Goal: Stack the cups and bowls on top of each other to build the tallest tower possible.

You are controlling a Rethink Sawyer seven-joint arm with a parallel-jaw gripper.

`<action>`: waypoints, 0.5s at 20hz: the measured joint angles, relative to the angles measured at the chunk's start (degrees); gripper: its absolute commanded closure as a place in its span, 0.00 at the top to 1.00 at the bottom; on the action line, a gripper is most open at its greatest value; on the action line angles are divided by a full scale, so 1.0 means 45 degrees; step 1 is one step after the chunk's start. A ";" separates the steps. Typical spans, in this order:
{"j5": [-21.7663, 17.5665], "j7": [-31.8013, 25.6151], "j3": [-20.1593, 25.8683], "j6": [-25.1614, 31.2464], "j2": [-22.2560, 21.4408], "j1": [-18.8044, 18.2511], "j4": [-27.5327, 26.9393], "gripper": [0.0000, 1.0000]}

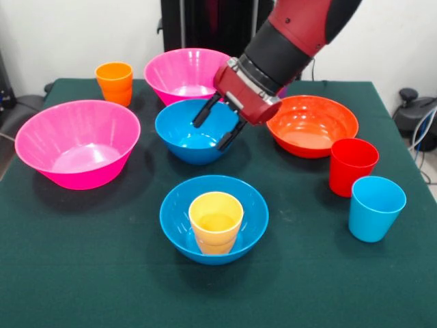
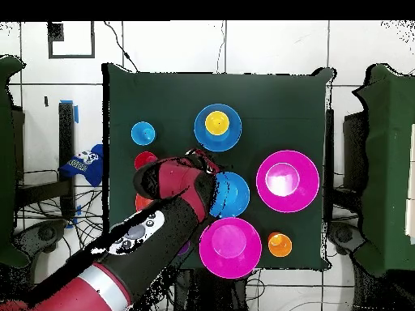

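Observation:
A yellow cup (image 1: 216,219) stands upright inside the near blue bowl (image 1: 176,222) at the table's middle front; in the overhead view the cup (image 2: 216,122) sits in that bowl (image 2: 231,134). A second blue bowl (image 1: 179,137) stands behind it, empty. My gripper (image 1: 216,126) is open and empty, its black fingers (image 1: 203,113) tilted down over this bowl's right half. Whether they touch it I cannot tell. In the overhead view the gripper (image 2: 209,174) is at this bowl's (image 2: 237,194) edge. The purple cup is hidden.
Two pink bowls (image 1: 78,143) (image 1: 184,72) stand at the left and back. An orange cup (image 1: 115,82) is at the back left. The orange-red bowl (image 1: 312,125), red cup (image 1: 351,166) and light blue cup (image 1: 375,208) are on the right.

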 measured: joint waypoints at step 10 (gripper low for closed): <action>-0.0244 0.0000 0.1449 -0.0342 -0.0225 -0.1244 0.0460 1.00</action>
